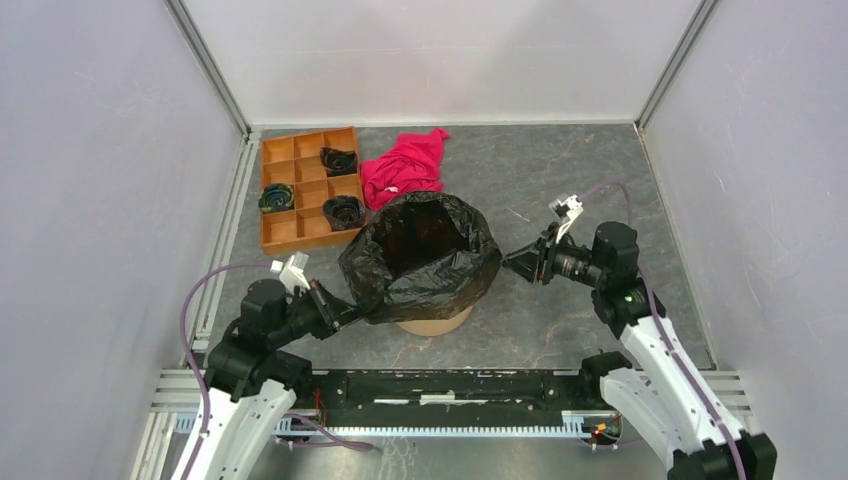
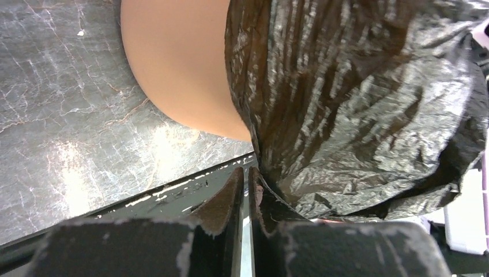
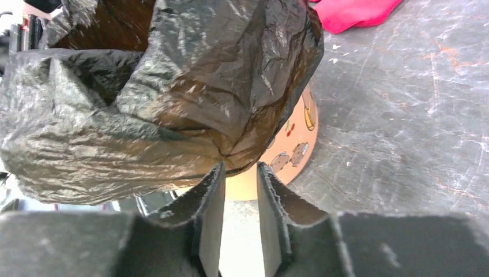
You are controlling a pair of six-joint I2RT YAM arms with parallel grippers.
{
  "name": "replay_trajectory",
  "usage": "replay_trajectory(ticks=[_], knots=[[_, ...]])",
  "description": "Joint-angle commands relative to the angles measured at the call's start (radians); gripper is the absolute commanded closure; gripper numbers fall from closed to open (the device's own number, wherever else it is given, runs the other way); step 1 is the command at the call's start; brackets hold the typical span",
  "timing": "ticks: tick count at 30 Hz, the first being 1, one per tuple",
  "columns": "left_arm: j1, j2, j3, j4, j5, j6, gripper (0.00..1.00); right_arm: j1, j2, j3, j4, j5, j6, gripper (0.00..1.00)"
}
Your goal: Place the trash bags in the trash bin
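- A round, smooth orange-brown trash bin stands on the grey, marbled desk, narrowing toward its base.
- A big trash bag of thin, glossy, wrinkled black film is draped over the bin's rim with its mouth gaping. Only the bin's base shows below it.
- The left tool, at the bin's near-left side, has its fingers pressed together on a fold of the film.
- The right tool, at the bin's right side, has its fingers a narrow gap apart, with a crease of film at their tips. It is not pinched.
- Beyond the bin to its left, a flat orange tray with square compartments carries three small bags – two black and crumpled, one patterned in green, yellow and dark.
- A rumpled red-pink cloth lies just behind the bin.
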Motion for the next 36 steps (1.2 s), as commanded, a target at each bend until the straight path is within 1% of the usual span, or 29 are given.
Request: replay_trajectory(ticks=[1,2,3,4,5,6,8,9,11,14,17,20,22,24,26,27,29,30,33,36], knots=[[0.005,-0.027,0.082,-0.068,-0.049,0.040,0.87,0.015,-0.117,0.089,-0.298,0.115,-0.118,0.52],[0.005,-0.035,0.086,-0.073,-0.053,0.035,0.86,0.017,-0.141,0.089,-0.317,0.105,-0.107,0.41],[0.005,-0.043,0.085,-0.077,-0.056,0.032,0.83,0.018,-0.166,0.082,-0.319,0.072,-0.076,0.33],[0.005,-0.050,0.086,-0.081,-0.057,0.028,0.81,0.020,-0.192,0.070,-0.298,0.022,-0.030,0.28],[0.005,-0.055,0.083,-0.082,-0.057,0.025,0.78,0.024,-0.211,0.053,-0.252,-0.023,0.027,0.23],[0.006,-0.059,0.079,-0.079,-0.052,0.027,0.74,0.031,-0.234,0.020,-0.171,-0.062,0.115,0.18],[0.005,-0.055,0.082,-0.087,-0.050,0.047,0.66,0.053,-0.276,-0.033,-0.032,-0.066,0.264,0.06],[0.006,-0.047,0.091,-0.100,-0.056,0.063,0.63,0.066,-0.289,-0.052,0.013,-0.053,0.320,0.02],[0.005,-0.030,0.122,-0.127,-0.074,0.090,0.56,0.095,-0.290,-0.070,0.073,-0.010,0.373,0.02],[0.005,-0.018,0.173,-0.156,-0.097,0.112,0.42,0.157,-0.240,-0.096,0.135,0.032,0.433,0.02],[0.005,-0.024,0.187,-0.168,-0.100,0.108,0.27,0.235,-0.191,-0.108,0.234,0.083,0.486,0.02],[0.005,-0.036,0.193,-0.172,-0.104,0.102,0.14,0.270,-0.165,-0.100,0.271,0.135,0.502,0.02],[0.005,-0.043,0.199,-0.187,-0.117,0.102,0.10,0.281,-0.147,-0.094,0.291,0.141,0.512,0.02],[0.005,-0.051,0.203,-0.211,-0.134,0.103,0.08,0.289,-0.146,-0.098,0.296,0.150,0.512,0.03],[0.005,-0.055,0.209,-0.234,-0.152,0.107,0.07,0.293,-0.147,-0.097,0.273,0.160,0.491,0.12],[0.005,-0.056,0.216,-0.246,-0.168,0.108,0.07,0.293,-0.148,-0.094,0.250,0.167,0.474,0.21],[0.005,-0.056,0.230,-0.266,-0.202,0.106,0.06,0.293,-0.150,-0.093,0.221,0.174,0.458,0.43],[0.005,-0.058,0.240,-0.275,-0.215,0.104,0.05,0.295,-0.153,-0.098,0.216,0.173,0.458,0.51],[0.006,-0.068,0.263,-0.299,-0.234,0.102,0.03,0.296,-0.166,-0.110,0.204,0.159,0.454,0.67],[0.005,-0.074,0.283,-0.340,-0.253,0.100,0.03,0.298,-0.172,-0.110,0.176,0.147,0.429,0.86]])
